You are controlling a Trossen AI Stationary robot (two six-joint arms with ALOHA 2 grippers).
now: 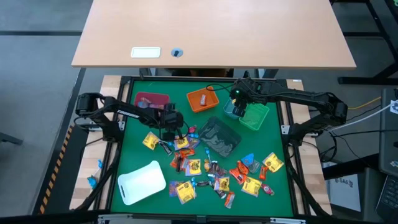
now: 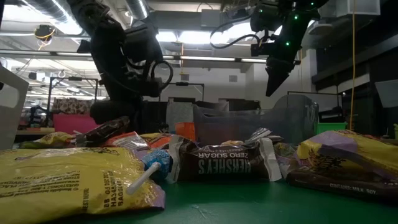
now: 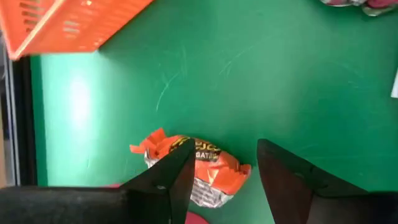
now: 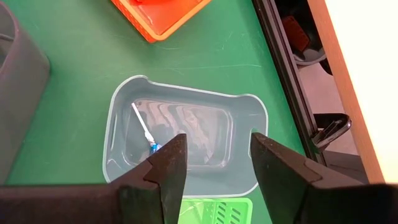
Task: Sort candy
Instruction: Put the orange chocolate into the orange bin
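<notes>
Many small candy packets [image 1: 205,168], yellow, orange-red, blue and brown, lie scattered over the near half of the green mat. My left gripper [image 3: 224,146] hangs open low over the mat at the pile's far left end [image 1: 174,132]. An orange-red candy packet [image 3: 205,163] lies flat on the mat between its fingers, partly hidden behind one finger. My right gripper [image 4: 217,137] is open and empty, held above the pale blue bin [image 4: 186,134]. In that bin lies a blue lollipop [image 4: 144,132] with a white stick. My left gripper has one finger [image 3: 177,168] in front of the orange-red packet's edge [image 3: 163,144]. The packet lies on the mat. Whether the finger touches it, I cannot tell.
Along the far side of the mat stand a maroon bin [image 1: 151,99], an orange bin [image 1: 202,99], the pale blue bin [image 1: 233,111] and a green bin [image 1: 255,117]. A dark grey bin [image 1: 219,137] sits mid-mat and a white tray [image 1: 142,182] near left.
</notes>
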